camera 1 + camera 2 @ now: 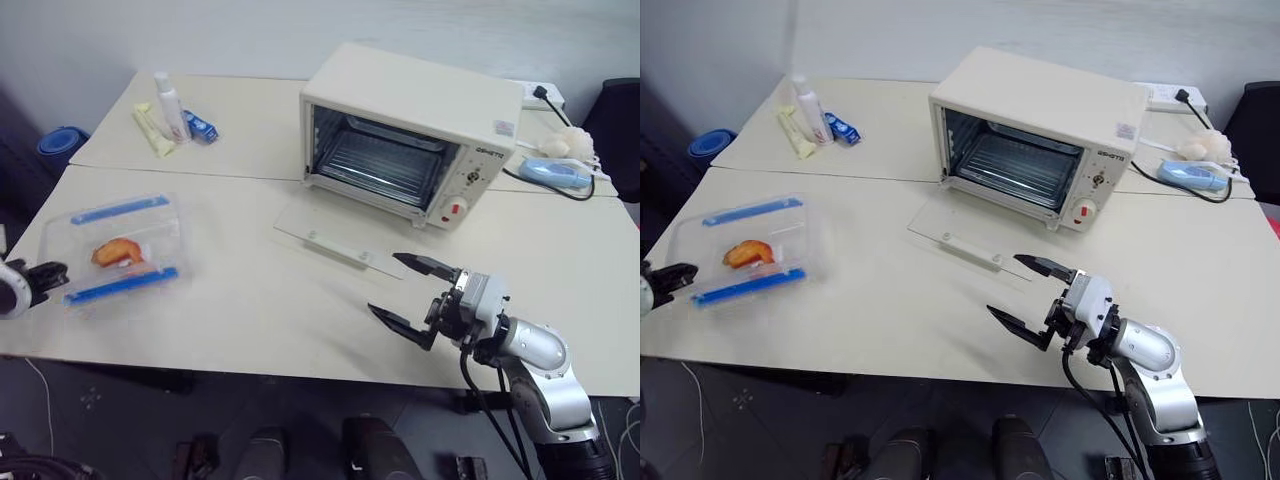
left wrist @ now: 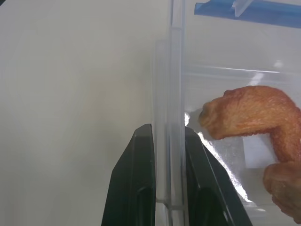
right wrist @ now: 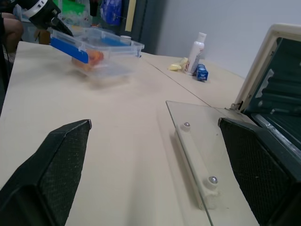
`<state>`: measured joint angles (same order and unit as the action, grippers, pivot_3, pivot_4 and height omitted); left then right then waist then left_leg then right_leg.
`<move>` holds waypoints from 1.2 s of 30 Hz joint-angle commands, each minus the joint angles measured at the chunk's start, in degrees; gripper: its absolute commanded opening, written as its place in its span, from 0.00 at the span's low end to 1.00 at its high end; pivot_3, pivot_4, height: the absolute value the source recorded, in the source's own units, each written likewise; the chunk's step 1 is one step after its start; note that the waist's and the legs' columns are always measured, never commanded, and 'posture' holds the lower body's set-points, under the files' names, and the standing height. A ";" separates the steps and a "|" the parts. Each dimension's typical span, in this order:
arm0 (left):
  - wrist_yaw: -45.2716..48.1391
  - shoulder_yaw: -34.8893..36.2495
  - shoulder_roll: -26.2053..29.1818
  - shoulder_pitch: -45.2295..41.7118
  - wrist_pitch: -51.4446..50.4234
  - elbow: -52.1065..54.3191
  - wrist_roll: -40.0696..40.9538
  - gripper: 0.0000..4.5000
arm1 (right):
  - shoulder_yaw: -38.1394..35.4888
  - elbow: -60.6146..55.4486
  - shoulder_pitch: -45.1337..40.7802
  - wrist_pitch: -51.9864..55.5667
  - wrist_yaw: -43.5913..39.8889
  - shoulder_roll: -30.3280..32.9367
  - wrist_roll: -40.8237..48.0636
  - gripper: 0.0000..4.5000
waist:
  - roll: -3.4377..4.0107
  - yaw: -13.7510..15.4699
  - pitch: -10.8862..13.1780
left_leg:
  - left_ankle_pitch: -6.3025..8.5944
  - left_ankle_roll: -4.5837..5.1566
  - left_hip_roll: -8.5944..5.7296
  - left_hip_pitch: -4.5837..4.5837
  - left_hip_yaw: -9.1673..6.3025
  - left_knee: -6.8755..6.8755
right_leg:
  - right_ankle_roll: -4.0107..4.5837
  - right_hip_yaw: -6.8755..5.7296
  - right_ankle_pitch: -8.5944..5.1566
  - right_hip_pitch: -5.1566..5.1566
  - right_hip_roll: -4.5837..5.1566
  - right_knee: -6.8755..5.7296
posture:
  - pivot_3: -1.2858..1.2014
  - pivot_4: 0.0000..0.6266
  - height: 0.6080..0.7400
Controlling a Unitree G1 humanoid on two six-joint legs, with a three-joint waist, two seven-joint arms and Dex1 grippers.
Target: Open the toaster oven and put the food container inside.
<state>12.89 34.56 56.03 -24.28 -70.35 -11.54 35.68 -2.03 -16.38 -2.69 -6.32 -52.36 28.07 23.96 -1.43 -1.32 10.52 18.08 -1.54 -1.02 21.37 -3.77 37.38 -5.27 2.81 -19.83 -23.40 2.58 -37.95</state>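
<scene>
The cream-white toaster oven [image 1: 400,110] stands at the back of the table. Its glass door [image 1: 340,243] is swung down flat on the tabletop, and the rack inside is bare. At the left lies the clear food container [image 1: 125,245] with two blue side strips and an orange piece of food [image 2: 254,113] inside. My left gripper [image 1: 50,275] is at the container's left edge. In the left wrist view its fingers [image 2: 141,179] pinch the clear side wall between them. My right gripper [image 1: 385,283] hovers open and empty just in front of the lowered door.
A white bottle [image 1: 170,105], a yellow packet [image 1: 153,130] and a small blue packet [image 1: 200,127] sit at the back left. A blue device with a black cable [image 1: 555,172] lies right of the oven. The table's front edge runs close below both grippers.
</scene>
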 commanded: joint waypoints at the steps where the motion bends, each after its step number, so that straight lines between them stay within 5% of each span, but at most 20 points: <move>1: 4.52 -4.30 2.60 -4.66 -1.48 6.05 1.69 0.06 | -3.15 -1.66 1.41 -0.90 0.96 1.21 0.58 1.00 | -0.01 0.09 0.00 | 0.00 0.00 0.00 0.01 0.00 0.01 | 0.00 0.00 0.00 0.00 0.00 0.01 | 0.52 0.24 1.00; 6: 9.87 -18.82 -0.15 -16.72 -5.10 12.10 2.84 0.06 | -6.75 -3.76 5.82 -0.91 3.12 2.13 0.17 1.00 | -0.01 0.06 0.00 | -0.12 -0.22 -0.05 0.07 0.00 0.01 | 0.00 0.01 0.00 -0.02 0.02 -0.01 | 0.52 0.24 1.00; 12: 9.89 -31.54 -14.08 -33.57 -5.51 8.23 -0.16 0.06 | -10.48 -7.53 13.55 -1.29 6.44 1.73 -0.65 1.00 | -0.01 1.23 0.00 | -0.13 -0.22 -0.09 0.15 0.03 0.29 | -0.01 0.03 0.01 -0.03 -0.05 -0.16 | 0.52 0.24 1.00; 18: 7.93 -39.52 -25.25 -40.94 -3.50 -1.84 -6.91 0.06 | -11.15 -11.82 19.21 -2.04 10.79 -0.65 -2.13 1.00 | 0.00 0.63 0.00 | -0.14 -0.20 -0.05 0.06 0.36 0.42 | -0.03 0.38 0.00 -0.12 -0.19 -0.41 | 0.52 0.24 1.00; 26: 3.70 -37.60 -36.94 -46.41 9.48 -17.26 -14.45 0.06 | -9.92 -15.94 23.16 -2.91 15.31 -3.62 -4.67 1.00 | -0.02 0.62 0.01 | -0.16 -0.18 -0.05 0.07 0.46 0.57 | -0.05 0.47 0.00 -0.17 -0.20 -0.53 | 0.52 0.24 1.00; 32: 2.74 -37.03 -38.75 -48.45 15.66 -23.96 -19.14 0.06 | -10.00 -17.33 24.27 -3.01 16.84 -4.24 -5.29 1.00 | -0.02 1.08 0.01 | -0.15 -0.17 -0.07 0.06 0.53 0.57 | -0.07 0.51 0.02 -0.17 -0.18 -0.52 | 0.52 0.24 1.00; 36: 3.23 -35.66 -39.39 -48.66 16.69 -25.31 -19.90 0.35 | -10.14 -17.14 24.29 -3.22 17.45 -4.18 -5.19 1.00 | -0.02 1.25 0.01 | -0.15 -0.18 -0.05 0.07 0.52 0.57 | -0.07 0.50 0.02 -0.19 -0.18 -0.54 | 0.52 0.24 1.00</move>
<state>15.83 -2.45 16.83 -70.99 -54.93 -37.55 16.07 -11.49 -31.48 21.34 -8.47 -35.50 24.02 18.88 -1.45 -0.07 10.53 17.93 -1.71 -1.08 21.44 -3.24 37.95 -5.35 3.31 -19.81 -23.58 2.41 -38.49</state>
